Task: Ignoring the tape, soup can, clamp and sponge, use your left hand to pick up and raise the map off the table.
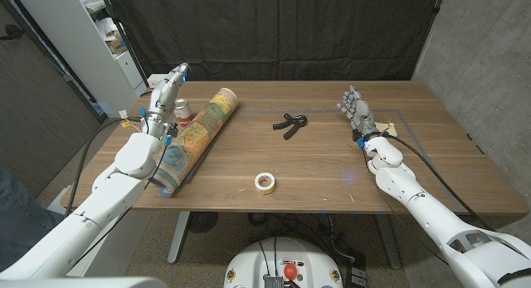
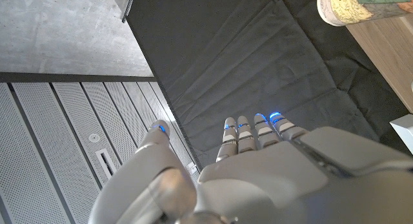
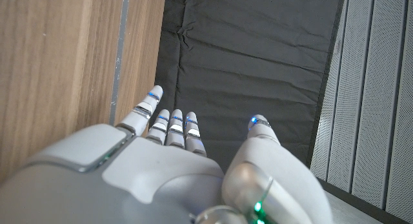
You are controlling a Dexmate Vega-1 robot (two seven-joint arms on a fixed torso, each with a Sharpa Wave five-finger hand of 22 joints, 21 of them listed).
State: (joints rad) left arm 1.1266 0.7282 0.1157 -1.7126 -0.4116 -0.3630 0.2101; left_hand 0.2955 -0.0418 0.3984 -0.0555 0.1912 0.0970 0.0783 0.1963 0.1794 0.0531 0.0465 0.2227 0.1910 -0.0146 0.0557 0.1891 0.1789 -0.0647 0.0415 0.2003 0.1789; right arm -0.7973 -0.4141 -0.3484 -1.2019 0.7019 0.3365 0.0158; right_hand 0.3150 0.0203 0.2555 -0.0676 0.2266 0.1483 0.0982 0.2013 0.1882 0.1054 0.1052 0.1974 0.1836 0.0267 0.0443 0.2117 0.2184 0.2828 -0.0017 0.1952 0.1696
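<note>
The long rolled paper map [image 1: 197,135] lies diagonally at nine o'clock on the wooden surface [image 1: 332,168], the empty, straight-fingered left hand [image 1: 168,93] just beside its far half; a one-sided grab could roll it toward the black clamp [image 1: 289,124].

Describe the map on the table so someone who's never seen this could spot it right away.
On the wooden table, look to the robot's left side, beside its left hand. The map is a long rolled tube lying diagonally, printed in colour, far bigger than the tape or clamp.
</note>
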